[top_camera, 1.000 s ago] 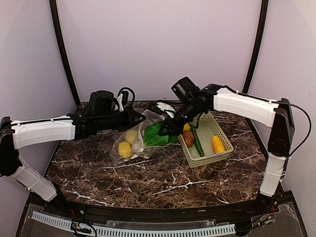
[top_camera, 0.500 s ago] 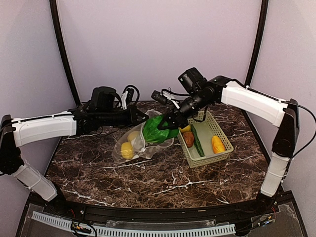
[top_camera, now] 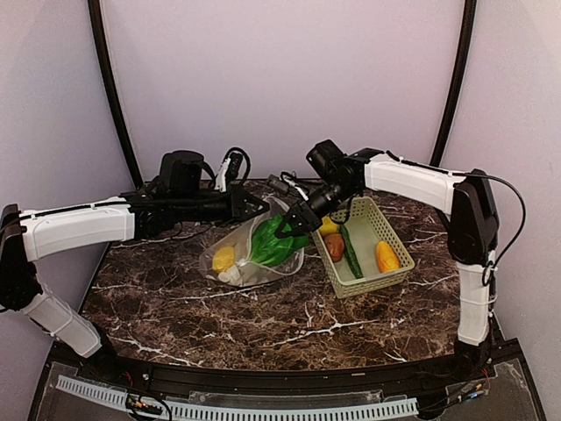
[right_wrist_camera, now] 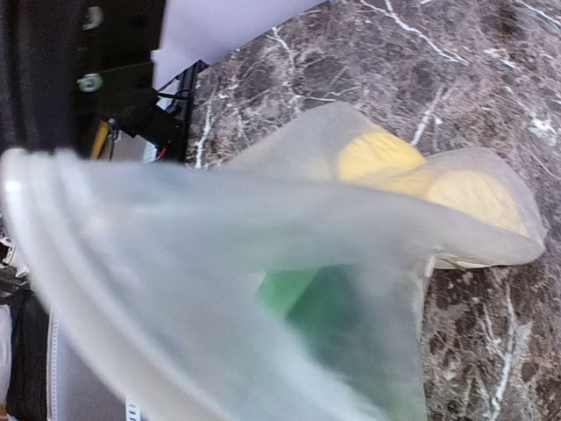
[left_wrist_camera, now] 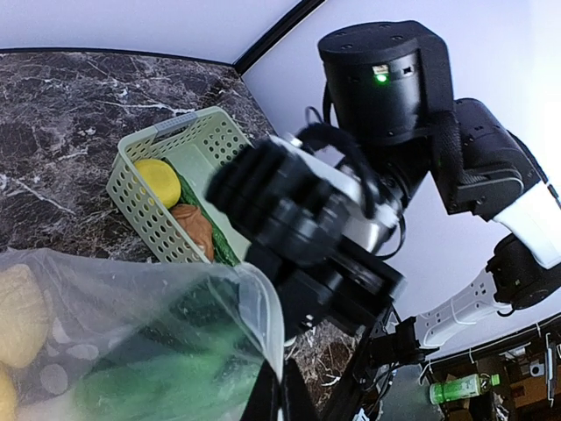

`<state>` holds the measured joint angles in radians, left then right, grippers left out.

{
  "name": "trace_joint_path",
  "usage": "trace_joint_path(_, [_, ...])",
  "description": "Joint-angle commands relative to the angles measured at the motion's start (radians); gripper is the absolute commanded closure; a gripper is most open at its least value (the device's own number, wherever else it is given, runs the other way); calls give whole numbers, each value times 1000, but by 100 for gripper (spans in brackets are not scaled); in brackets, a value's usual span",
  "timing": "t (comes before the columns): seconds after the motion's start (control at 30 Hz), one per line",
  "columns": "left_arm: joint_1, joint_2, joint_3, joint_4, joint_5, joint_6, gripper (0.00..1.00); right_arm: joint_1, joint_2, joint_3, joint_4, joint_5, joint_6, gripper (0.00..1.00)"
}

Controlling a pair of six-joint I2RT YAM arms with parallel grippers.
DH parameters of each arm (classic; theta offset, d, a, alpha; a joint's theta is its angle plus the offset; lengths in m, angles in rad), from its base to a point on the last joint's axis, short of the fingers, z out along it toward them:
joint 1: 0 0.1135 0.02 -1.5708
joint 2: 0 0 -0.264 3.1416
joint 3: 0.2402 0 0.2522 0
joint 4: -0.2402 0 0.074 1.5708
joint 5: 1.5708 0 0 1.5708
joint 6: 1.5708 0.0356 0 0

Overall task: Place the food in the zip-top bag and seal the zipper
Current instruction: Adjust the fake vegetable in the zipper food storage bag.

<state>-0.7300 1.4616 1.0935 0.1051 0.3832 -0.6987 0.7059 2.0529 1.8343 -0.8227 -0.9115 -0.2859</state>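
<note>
Pinching zip-top bag rim w/ left gripper, right gripper clamped on cabbage inside it.

One zip-top bag, one basket, one cabbage, two arms.

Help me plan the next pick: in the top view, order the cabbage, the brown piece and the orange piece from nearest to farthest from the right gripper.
1. cabbage, at the right gripper's tips, in the zip-top bag.
2. brown piece, basket's left side.
3. orange piece, basket's right side.
</note>
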Motion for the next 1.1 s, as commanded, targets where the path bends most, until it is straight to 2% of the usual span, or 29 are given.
trace_joint_path(0.0, [3, -49, 9, 65, 53, 27, 99, -13, 10, 15, 117, 132, 55, 99])
trace_joint_path(0.23, [3, -22, 2, 68, 36, 27, 99, 34, 10, -22, 172, 230, 38, 98])
trace_joint_path(0.4, [3, 2, -10, 92, 33, 20, 99, 76, 1, -14, 172, 189, 25, 100])
trace_joint_path(0.6, [4, 8, -8, 104, 56, 17, 99, 47, -34, -84, 343, 216, 129, 100])
trace_joint_path(0.73, [3, -12, -15, 53, 21, 56, 99, 21, -66, -118, 463, 138, 190, 100])
trace_joint_path(0.87, [3, -28, -26, 0, -25, 108, 99, 15, -43, -102, 490, 77, 241, 100])
trace_joint_path(0.9, [3, -29, -19, -29, -37, 116, 99, 14, -34, -94, 488, 106, 253, 100])
trace_joint_path(0.93, [3, -30, -15, -43, -41, 132, 99, 13, -25, -88, 484, 151, 265, 99])
trace_joint_path(1.0, [3, -38, -9, -63, -39, 143, 99, 11, -12, -76, 471, 257, 285, 87])
trace_joint_path(1.07, [3, -55, -16, -65, -43, 141, 99, 3, -5, -57, 457, 305, 303, 84])
